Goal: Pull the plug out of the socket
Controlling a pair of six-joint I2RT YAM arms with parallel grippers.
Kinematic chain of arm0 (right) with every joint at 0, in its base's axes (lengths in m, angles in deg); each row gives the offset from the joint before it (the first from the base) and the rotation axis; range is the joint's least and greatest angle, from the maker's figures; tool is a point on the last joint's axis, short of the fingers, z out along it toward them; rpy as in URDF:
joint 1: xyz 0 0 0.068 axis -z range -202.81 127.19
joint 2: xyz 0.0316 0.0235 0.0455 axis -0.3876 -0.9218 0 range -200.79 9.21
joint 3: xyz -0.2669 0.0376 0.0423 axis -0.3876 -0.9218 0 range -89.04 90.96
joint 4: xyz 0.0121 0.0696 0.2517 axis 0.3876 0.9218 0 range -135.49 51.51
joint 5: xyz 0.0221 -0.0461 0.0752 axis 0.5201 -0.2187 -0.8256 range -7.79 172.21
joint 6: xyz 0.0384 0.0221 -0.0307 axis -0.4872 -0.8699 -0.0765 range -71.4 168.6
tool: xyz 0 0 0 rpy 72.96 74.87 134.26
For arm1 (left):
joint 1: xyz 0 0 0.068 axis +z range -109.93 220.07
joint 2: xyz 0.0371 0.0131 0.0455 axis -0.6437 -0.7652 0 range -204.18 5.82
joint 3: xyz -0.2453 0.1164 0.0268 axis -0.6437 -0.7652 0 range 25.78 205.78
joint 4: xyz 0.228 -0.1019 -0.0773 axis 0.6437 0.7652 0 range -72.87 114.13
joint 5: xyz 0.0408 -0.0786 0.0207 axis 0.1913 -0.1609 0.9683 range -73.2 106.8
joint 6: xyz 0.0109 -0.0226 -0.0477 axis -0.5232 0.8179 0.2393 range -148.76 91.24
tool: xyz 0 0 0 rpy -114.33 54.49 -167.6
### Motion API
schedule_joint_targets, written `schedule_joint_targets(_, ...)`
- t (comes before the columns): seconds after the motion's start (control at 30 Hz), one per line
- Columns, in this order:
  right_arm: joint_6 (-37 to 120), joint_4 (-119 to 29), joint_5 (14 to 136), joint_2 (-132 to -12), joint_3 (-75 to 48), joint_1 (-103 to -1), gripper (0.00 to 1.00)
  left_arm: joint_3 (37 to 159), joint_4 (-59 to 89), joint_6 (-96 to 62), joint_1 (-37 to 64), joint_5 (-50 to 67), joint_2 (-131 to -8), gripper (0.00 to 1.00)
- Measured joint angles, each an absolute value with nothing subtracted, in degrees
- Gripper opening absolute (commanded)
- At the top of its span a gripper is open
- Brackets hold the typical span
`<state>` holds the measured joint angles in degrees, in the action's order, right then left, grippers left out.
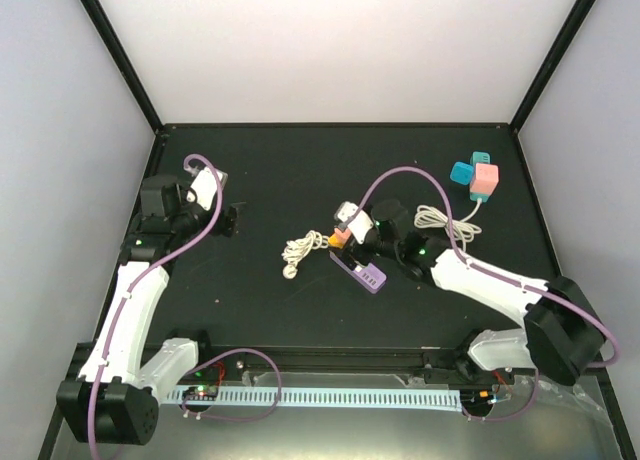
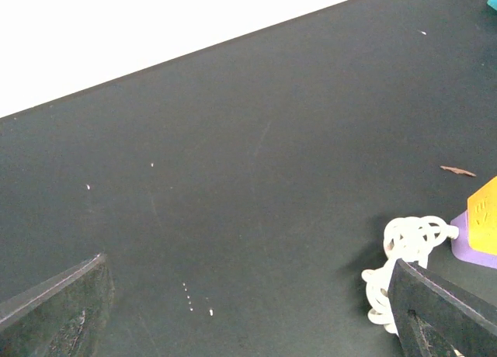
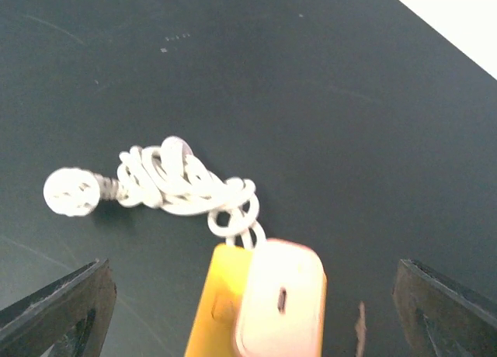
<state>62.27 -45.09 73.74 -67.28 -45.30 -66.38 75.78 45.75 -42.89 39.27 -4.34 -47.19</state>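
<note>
Starting at the left: finding the left gripper [image 1: 229, 220] hanging over bare table [image 1: 260, 310], jaws wide apart, holding nothing, well apart from the work. Moving right: passing the coiled white cable [image 1: 299, 248] lying loose on the table, leading toward the plug [image 3: 279, 303]. Reaching the plug itself, a pink-and-white block on an orange body, sitting at the left end of the purple socket strip [image 1: 362, 272] and, judging by the top view, not yet pulled free. Noting the strip running diagonally, from upper left down to lower right in the top view. Arriving at the right gripper [image 3: 252, 314]: hovering right over the plug, jaws spread wide, one finger on each side and neither touching it. Seeing the plug's long axis lying across the line between the fingers, so probably needing only a closing across its narrow width, then a pull away from the strip. Judging the right arm far nearer. Ending at the far right with pink and teal adapters [image 1: 478, 177], uninvolved.
</note>
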Motion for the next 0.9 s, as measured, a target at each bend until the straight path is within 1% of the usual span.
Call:
schedule_joint_targets(0.13,63.7,-42.8,76.1,-64.4,-48.3,-65.8,1.00,75.8,45.7,-42.6,39.2,-4.5,-47.4,0.99)
schedule_joint_targets(0.33,63.7,-39.4,77.0,-65.5,-50.5,-65.7,1.00,75.8,45.7,-42.0,39.2,-4.9,-47.4,0.99)
schedule_joint_targets(0.4,63.6,-38.9,76.9,-66.6,-50.1,-65.7,0.96,75.8,45.8,-42.0,39.2,-5.0,-47.4,0.99)
schedule_joint_targets(0.6,63.0,-38.7,76.6,-71.4,-46.6,-65.7,0.75,75.8,45.8,-42.0,39.2,-5.0,-47.4,0.99)
schedule_joint_targets(0.67,62.4,-39.4,76.6,-71.8,-46.5,-65.7,0.70,75.8,45.8,-42.0,39.2,-5.0,-47.4,0.99)
schedule_joint_targets(0.83,60.9,-42.1,76.9,-73.1,-46.4,-66.0,0.63,75.8,45.8,-41.9,39.2,-5.0,-47.4,0.99)
schedule_joint_targets(0.9,60.3,-44.4,77.2,-74.2,-46.4,-66.6,0.61,75.8,45.8,-41.9,39.2,-5.0,-47.4,0.99)
